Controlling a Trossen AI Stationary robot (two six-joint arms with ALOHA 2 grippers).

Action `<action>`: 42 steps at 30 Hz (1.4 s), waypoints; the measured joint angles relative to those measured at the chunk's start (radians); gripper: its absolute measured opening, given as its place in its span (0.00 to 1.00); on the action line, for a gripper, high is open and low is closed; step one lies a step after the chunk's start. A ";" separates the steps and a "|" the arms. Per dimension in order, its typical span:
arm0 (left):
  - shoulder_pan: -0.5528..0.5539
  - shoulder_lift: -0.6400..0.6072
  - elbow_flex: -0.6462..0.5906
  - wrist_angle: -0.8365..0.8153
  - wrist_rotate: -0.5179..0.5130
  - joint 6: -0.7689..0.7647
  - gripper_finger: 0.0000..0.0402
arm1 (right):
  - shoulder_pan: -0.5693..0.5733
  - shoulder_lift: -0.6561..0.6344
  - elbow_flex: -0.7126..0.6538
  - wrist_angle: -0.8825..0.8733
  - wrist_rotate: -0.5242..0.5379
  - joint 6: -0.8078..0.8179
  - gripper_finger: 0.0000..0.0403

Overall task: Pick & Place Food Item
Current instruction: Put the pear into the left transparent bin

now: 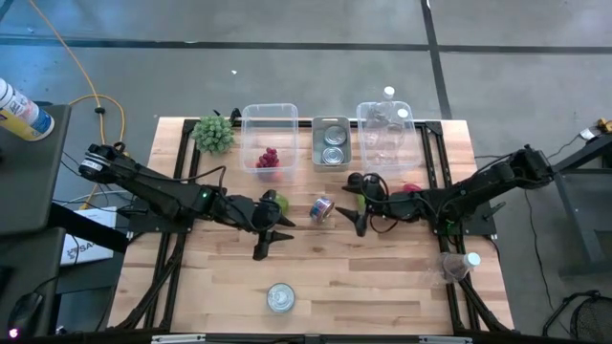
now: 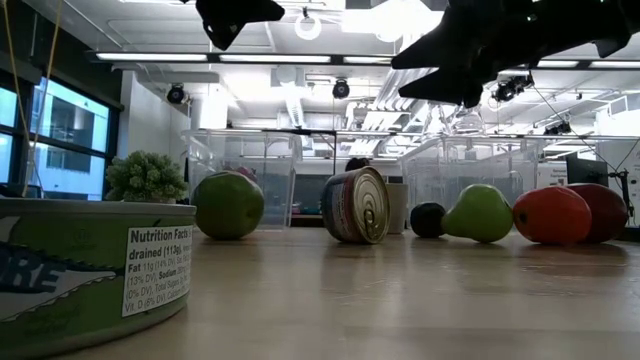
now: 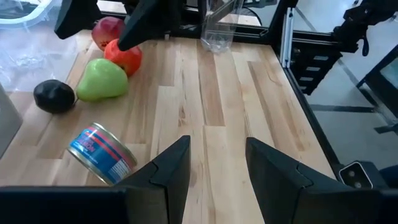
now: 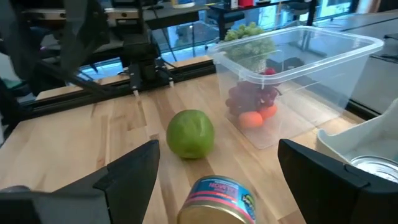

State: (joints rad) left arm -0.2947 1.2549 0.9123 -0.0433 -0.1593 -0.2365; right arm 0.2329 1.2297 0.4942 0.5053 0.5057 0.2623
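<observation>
A green apple (image 1: 278, 202) (image 4: 190, 133) rests on the wooden table (image 1: 316, 272) left of centre. My left gripper (image 1: 275, 236) (image 3: 217, 155) hovers open above the table just near of the apple. A green pear (image 3: 102, 79) (image 2: 479, 214), a black fruit (image 3: 54, 96), a red tomato (image 3: 124, 56) and a red apple (image 3: 107, 28) lie right of centre. My right gripper (image 1: 357, 204) (image 4: 217, 149) hangs wide open above the pear. A blue-labelled can (image 1: 322, 208) (image 3: 102, 153) lies on its side between the two grippers.
At the back stand a clear bin (image 1: 269, 137) holding grapes (image 4: 249, 96), a metal tray (image 1: 332, 143) with cans, a second clear bin (image 1: 384, 129) and a green plant (image 1: 214, 134). A green-labelled can (image 1: 280, 298) stands near the front edge, and a plastic bottle (image 1: 459, 266) lies at the right.
</observation>
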 joint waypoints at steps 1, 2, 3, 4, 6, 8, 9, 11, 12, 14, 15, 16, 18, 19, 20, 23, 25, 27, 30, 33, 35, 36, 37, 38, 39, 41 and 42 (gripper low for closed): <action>0.000 0.000 0.000 0.000 0.000 0.000 0.37 | 0.000 0.000 0.000 0.000 -0.011 0.000 0.79; 0.000 0.000 0.000 0.000 0.000 0.000 0.37 | 0.002 0.000 0.000 0.000 -0.015 0.001 0.79; 0.000 0.000 0.000 0.000 0.000 0.000 0.37 | 0.004 0.000 0.000 0.000 -0.015 0.003 0.79; 0.000 0.000 0.000 0.000 0.000 0.000 0.37 | 0.008 0.000 0.000 0.001 -0.015 0.003 0.79; 0.000 0.000 0.000 0.000 0.000 0.000 0.37 | 0.014 0.000 0.000 0.000 -0.016 0.007 0.79; 0.000 0.000 0.000 0.000 0.000 0.000 0.37 | 0.018 0.000 0.000 0.002 -0.031 0.027 0.79; 0.000 0.000 0.000 0.000 0.000 0.000 0.37 | 0.018 0.000 0.000 0.006 -0.045 0.031 0.79; 0.000 0.000 0.000 0.000 0.000 0.000 0.37 | 0.018 0.000 0.000 0.008 -0.079 0.033 0.79; 0.000 0.000 0.000 0.000 0.000 0.000 0.37 | 0.018 0.000 0.000 0.008 -0.105 0.033 0.79; 0.000 0.000 0.000 0.000 0.001 0.000 0.37 | 0.018 0.000 0.000 0.008 -0.173 0.033 0.79; 0.000 0.000 0.000 0.000 0.001 0.000 0.37 | 0.018 0.000 0.000 0.008 -0.207 0.039 0.79; 0.000 0.000 0.000 0.000 0.001 0.001 0.37 | 0.018 0.000 0.000 0.008 -0.245 0.056 0.79; 0.000 0.000 0.000 0.000 0.001 0.001 0.37 | 0.018 0.000 0.000 0.008 -0.318 0.100 0.79; 0.000 0.000 0.000 0.000 0.001 0.001 0.37 | 0.018 0.000 0.000 0.008 -0.353 0.118 0.79; 0.000 0.000 0.000 0.000 0.001 0.001 0.37 | 0.018 0.000 0.000 0.007 -0.390 0.131 0.79; 0.000 0.000 0.000 0.000 0.001 0.001 0.37 | 0.028 0.000 0.000 -0.019 -0.437 0.138 0.79; 0.000 0.000 0.000 0.000 0.001 0.001 0.37 | 0.038 0.000 0.000 -0.058 -0.403 0.146 0.79; 0.000 0.000 0.000 0.000 0.001 0.001 0.37 | 0.045 0.000 0.000 -0.109 -0.365 0.179 0.79; 0.000 0.000 0.000 0.000 0.002 0.001 0.37 | 0.047 -0.001 0.000 -0.197 -0.363 0.207 0.79; 0.000 0.000 0.000 0.000 0.002 0.001 0.37 | 0.046 -0.001 0.000 -0.261 -0.354 0.209 0.79; 0.000 0.000 0.000 0.000 0.002 0.001 0.37 | 0.046 -0.001 0.000 -0.293 -0.324 0.203 0.79; 0.000 0.000 0.000 0.000 0.002 0.001 0.37 | 0.046 -0.001 0.000 -0.307 -0.306 0.190 0.79; 0.000 0.000 0.000 0.000 0.002 0.001 0.37 | 0.046 -0.006 0.000 -0.324 -0.293 0.169 0.79; 0.000 0.000 0.000 0.000 0.002 0.001 0.37 | 0.045 -0.015 0.002 -0.353 -0.279 0.146 0.79; 0.000 0.000 0.000 0.000 0.002 0.003 0.37 | 0.045 -0.021 0.007 -0.384 -0.260 0.129 0.78; 0.000 0.000 0.000 0.019 0.002 0.041 0.37 | 0.045 -0.031 0.027 -0.458 -0.212 0.126 0.77; 0.003 0.000 0.000 0.038 0.002 0.072 0.37 | 0.046 -0.041 0.036 -0.516 -0.185 0.127 0.76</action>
State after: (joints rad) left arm -0.2914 1.2549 0.9127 -0.0053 -0.1574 -0.1641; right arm 0.2787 1.1889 0.5301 -0.0107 0.3203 0.3896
